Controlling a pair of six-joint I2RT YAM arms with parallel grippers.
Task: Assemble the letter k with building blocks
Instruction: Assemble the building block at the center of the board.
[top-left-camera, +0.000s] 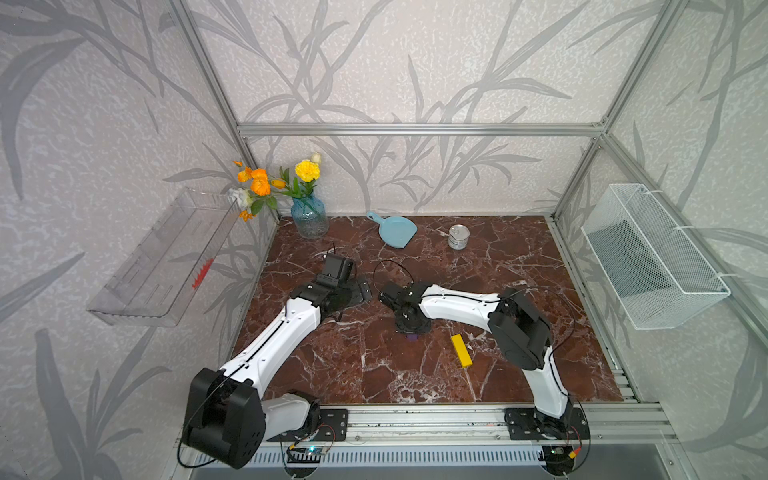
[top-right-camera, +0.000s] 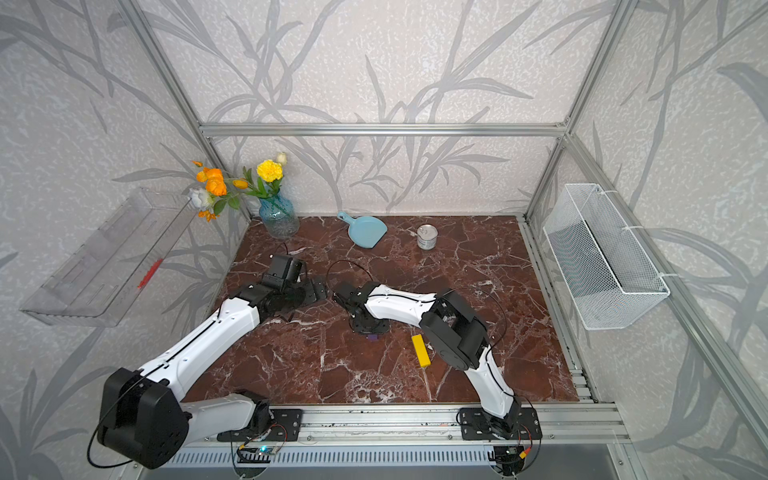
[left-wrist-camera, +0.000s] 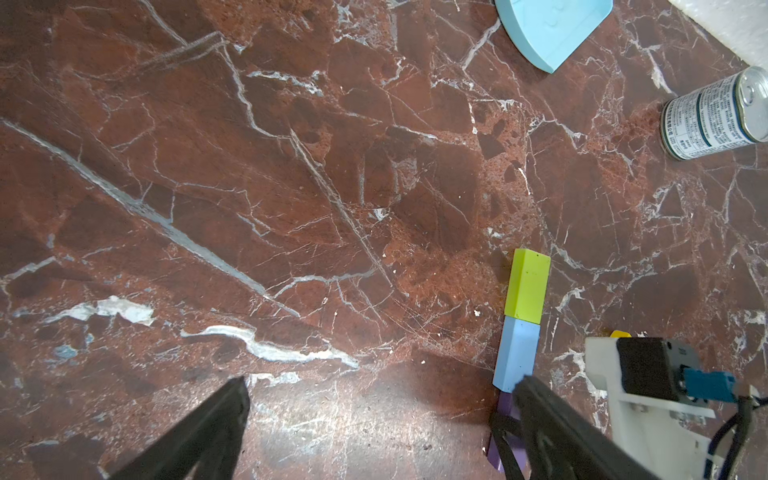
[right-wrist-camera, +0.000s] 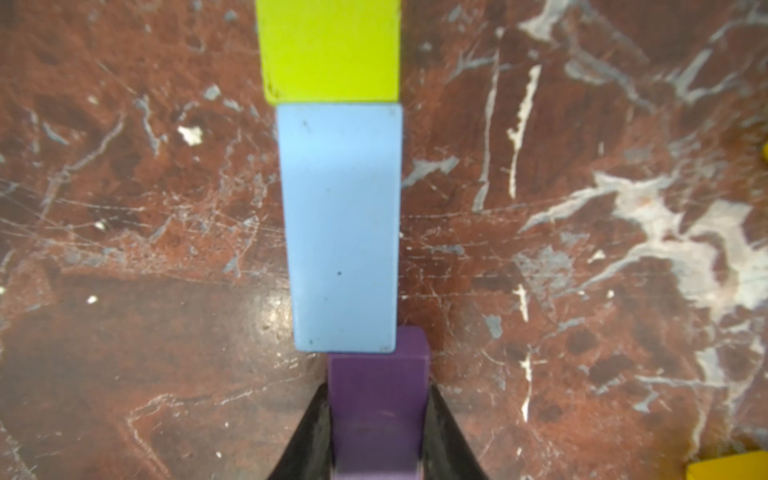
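A lime green block (right-wrist-camera: 330, 50) and a light blue block (right-wrist-camera: 340, 228) lie end to end in a straight line on the marble table. The purple block (right-wrist-camera: 378, 415) meets the blue one's end, slightly out of line, with my right gripper (right-wrist-camera: 377, 388) shut on its sides. In both top views that gripper (top-left-camera: 409, 328) points straight down and only a purple corner (top-left-camera: 412, 338) shows. One yellow bar (top-left-camera: 461, 350) lies to its right. My left gripper (left-wrist-camera: 382, 380) stands open over bare marble, beside the stroke of green (left-wrist-camera: 527, 286) and blue (left-wrist-camera: 517, 353) blocks.
A light blue dustpan (top-left-camera: 397, 232) and a silver tin can (top-left-camera: 459, 237) stand at the back of the table. A vase of flowers (top-left-camera: 309, 216) fills the back left corner. A wire basket (top-left-camera: 652, 257) hangs on the right wall, a clear tray (top-left-camera: 166, 262) on the left.
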